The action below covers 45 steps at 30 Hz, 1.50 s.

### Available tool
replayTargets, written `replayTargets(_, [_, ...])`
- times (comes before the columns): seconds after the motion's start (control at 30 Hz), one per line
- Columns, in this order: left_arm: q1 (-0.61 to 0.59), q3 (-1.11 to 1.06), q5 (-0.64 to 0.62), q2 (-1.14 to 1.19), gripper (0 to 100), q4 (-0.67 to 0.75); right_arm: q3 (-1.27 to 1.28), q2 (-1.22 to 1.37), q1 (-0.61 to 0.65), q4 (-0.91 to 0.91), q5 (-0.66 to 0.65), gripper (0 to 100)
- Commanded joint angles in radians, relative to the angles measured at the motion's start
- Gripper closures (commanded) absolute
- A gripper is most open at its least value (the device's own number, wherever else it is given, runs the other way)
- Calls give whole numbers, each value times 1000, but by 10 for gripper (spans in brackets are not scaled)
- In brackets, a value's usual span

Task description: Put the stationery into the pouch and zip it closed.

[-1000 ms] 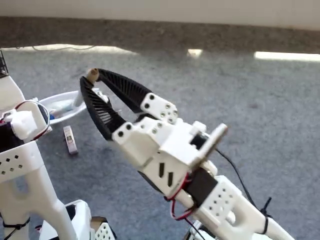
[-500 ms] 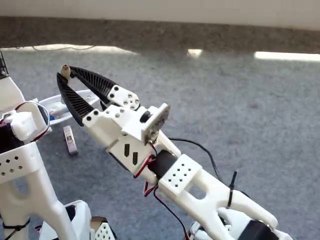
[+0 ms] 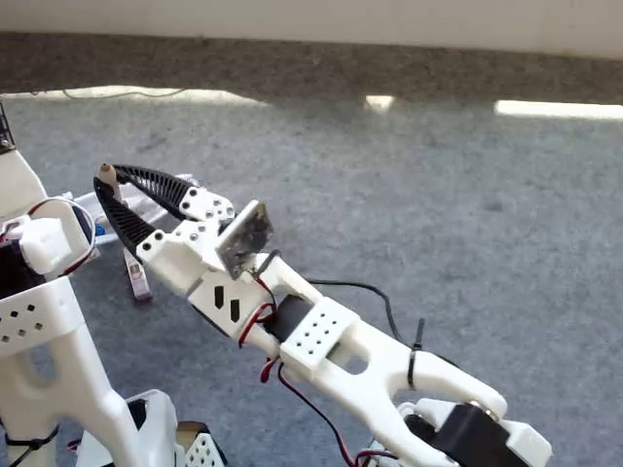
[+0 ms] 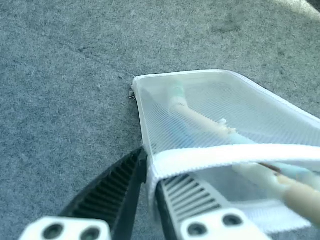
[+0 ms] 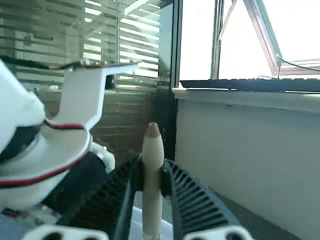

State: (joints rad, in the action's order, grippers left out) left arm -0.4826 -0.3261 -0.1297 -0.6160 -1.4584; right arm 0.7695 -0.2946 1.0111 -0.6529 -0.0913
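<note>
The white mesh pouch [image 4: 200, 107] lies open on the grey carpet with pens inside. My left gripper [image 4: 149, 166] is shut on its white zipper edge. In the high view the pouch [image 3: 141, 206] shows at the far left, partly behind the black fingers of my right gripper [image 3: 105, 185]. That gripper is shut on a beige pencil [image 5: 151, 172], which stands up between the fingers. The pencil's tip [image 3: 107, 175] points up, well above the pouch. A small white stick-shaped item [image 3: 139, 280] lies on the carpet beside the pouch, half hidden by the right gripper.
The left arm's white body [image 3: 39, 292] fills the left edge of the high view, close to the right gripper. Grey carpet [image 3: 467, 204] stretches open to the right. A wall and windows [image 5: 250, 45] stand behind.
My right arm has swung left and lower with the pencil, bringing its tip from by the pouch's right end to farther left, still well above the pouch. The left arm has kept still.
</note>
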Motion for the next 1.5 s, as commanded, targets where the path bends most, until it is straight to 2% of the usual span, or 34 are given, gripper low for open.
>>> replayTargets(0.0, [-24, -8, 5, 1, 993, 3, -19, 44, 7, -16, -219, 993])
replayTargets(0.1, [-24, -8, 5, 1, 993, 3, -19, 73, 4, 38, -336, 993])
replayTargets(0.23, [-24, -8, 5, 1, 993, 3, -19, 71, 1, 153, -348, 993])
replayTargets(0.37, [-24, -8, 5, 1, 993, 3, -21, 71, 2, 153, -345, 979])
replayTargets(0.5, [-24, -8, 5, 1, 993, 3, -12, 71, 4, 157, -334, 831])
replayTargets(0.6, [-24, -8, 5, 1, 993, 5, -12, 54, 7, 162, -224, 755])
replayTargets(0.9, [-24, -8, 5, 1, 993, 6, -21, -286, -5, 466, 21, 756])
replayTargets(1.0, [-24, -8, 5, 1, 993, 6, -39, -363, -30, 521, 55, 756])
replayTargets(1.1, [-24, -8, 5, 1, 993, 6, -108, -398, -105, 608, 120, 759])
replayTargets(1.17, [-24, -8, 3, 1, 993, 6, -186, -403, -168, 697, 192, 793])
replayTargets(1.33, [-24, -8, 3, 1, 993, 6, -398, -398, -302, 917, 313, 995])
replayTargets(1.47, [-25, -8, 3, 1, 993, 6, -493, -398, -306, 1047, 310, 989])
